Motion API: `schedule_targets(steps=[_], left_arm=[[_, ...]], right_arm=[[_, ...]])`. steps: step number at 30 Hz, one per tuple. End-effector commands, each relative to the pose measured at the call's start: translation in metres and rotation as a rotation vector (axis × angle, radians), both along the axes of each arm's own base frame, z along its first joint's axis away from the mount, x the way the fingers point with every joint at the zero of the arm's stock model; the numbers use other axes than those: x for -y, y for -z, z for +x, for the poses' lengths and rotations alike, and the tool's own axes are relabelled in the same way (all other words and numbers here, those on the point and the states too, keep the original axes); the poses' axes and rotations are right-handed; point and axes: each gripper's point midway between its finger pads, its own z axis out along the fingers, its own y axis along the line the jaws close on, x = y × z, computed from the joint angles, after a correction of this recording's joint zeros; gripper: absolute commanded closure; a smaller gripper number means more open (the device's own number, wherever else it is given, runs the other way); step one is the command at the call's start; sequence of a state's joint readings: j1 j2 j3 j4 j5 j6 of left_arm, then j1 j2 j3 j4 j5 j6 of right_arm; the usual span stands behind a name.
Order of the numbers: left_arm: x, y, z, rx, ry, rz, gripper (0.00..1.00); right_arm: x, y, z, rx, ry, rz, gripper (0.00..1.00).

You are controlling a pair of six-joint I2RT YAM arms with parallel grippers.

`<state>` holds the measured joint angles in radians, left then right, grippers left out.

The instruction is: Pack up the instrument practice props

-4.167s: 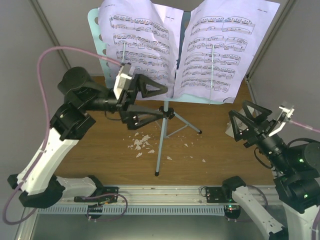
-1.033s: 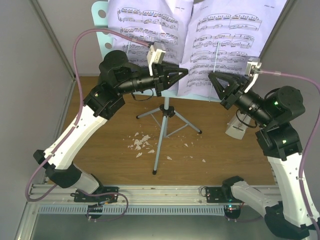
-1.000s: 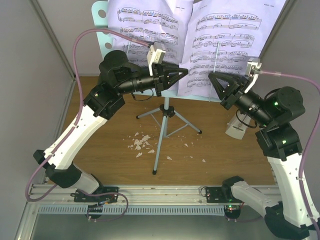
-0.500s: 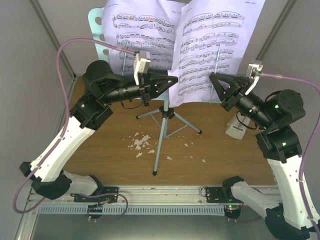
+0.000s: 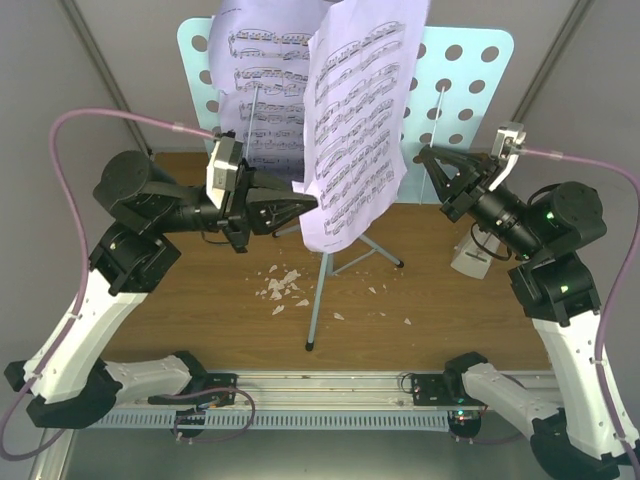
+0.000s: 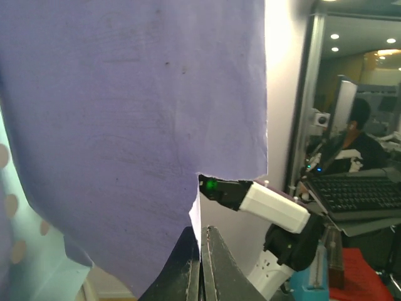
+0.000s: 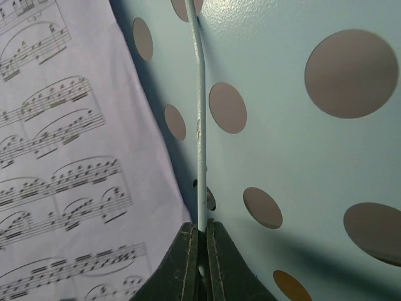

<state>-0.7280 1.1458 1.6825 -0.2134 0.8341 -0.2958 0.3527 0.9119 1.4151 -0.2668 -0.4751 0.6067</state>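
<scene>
- Left gripper point(image 5: 305, 203) is clamping the lower edge of a music page point(image 5: 355, 130), which is hanging in front of the music stand point(image 5: 465, 75).
- Right gripper point(image 7: 199, 248) is pinching that stand's thin wire point(image 7: 200, 113).

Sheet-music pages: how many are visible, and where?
2. One printed sheet-music page hangs pinched in the left gripper, before the pale blue round-holed desk. The other rests on the desk's left half behind it. The right gripper clamps the bare half's wire holder. More may hide underneath.
</scene>
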Motion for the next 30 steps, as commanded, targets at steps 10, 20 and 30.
schedule_targets(steps=[10, 20, 30], left_arm=[[-0.020, 0.012, -0.059, 0.134, 0.234, 0.028, 1.00], [-0.018, 0.064, -0.049, -0.010, 0.174, 0.126, 1.00], [-0.010, 0.113, -0.041, -0.112, 0.200, 0.221, 1.00]], right_arm=[[0.001, 0.020, 0.013, -0.048, 0.041, -0.021, 1.00], [0.002, 0.023, 0.012, -0.049, 0.047, -0.036, 0.65], [0.003, 0.010, -0.007, -0.002, 0.014, -0.045, 0.46]])
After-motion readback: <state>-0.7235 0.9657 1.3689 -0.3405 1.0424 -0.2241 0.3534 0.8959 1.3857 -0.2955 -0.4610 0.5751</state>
